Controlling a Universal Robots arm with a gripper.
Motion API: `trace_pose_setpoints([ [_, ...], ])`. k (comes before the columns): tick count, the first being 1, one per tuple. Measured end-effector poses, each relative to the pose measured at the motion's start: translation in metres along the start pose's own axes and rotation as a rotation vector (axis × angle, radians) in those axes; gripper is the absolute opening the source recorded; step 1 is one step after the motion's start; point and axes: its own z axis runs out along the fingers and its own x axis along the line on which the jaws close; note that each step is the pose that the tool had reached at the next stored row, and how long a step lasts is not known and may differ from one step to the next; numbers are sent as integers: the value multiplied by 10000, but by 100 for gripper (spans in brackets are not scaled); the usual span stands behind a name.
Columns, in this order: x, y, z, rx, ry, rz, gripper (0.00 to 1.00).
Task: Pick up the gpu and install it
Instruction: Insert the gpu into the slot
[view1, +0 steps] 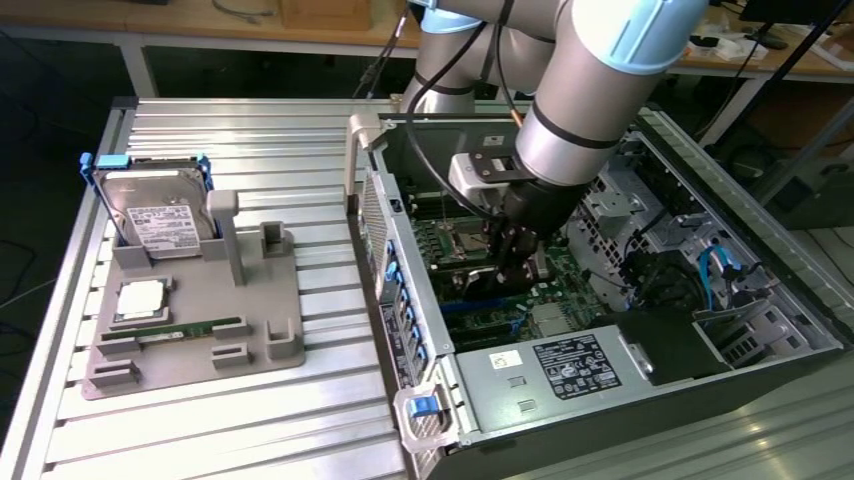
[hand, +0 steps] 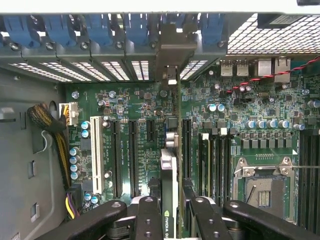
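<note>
Clamped between the two black fingers of the gripper: the gpu, seen edge-on as a thin dark card with a silvery stretch along its upper edge and a metal bracket at the far end. Held upright over the green motherboard inside the open computer case, running between the black slots, bracket end up against the perforated rear wall under a row of blue clips (seated in a slot or just above it: cannot tell). Readable on the card's edge between the fingers, a green-and-white NVIDIA badge; elsewhere, a black printed label on the power supply and a white label on the hard drive, both with print too small to read. Counted in the wrist view: one gpu, one white slot, two long black slots just beside it, one processor socket. Counted in the exterior view, on the grey holder well apart from the case toward the exterior view's left: one hard drive standing upright, one green memory stick, one square processor chip.
</note>
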Motion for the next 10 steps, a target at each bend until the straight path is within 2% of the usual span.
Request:
trace_pose_setpoints([
  [10, 0, -3, 17, -3, 1, 1, 27],
])
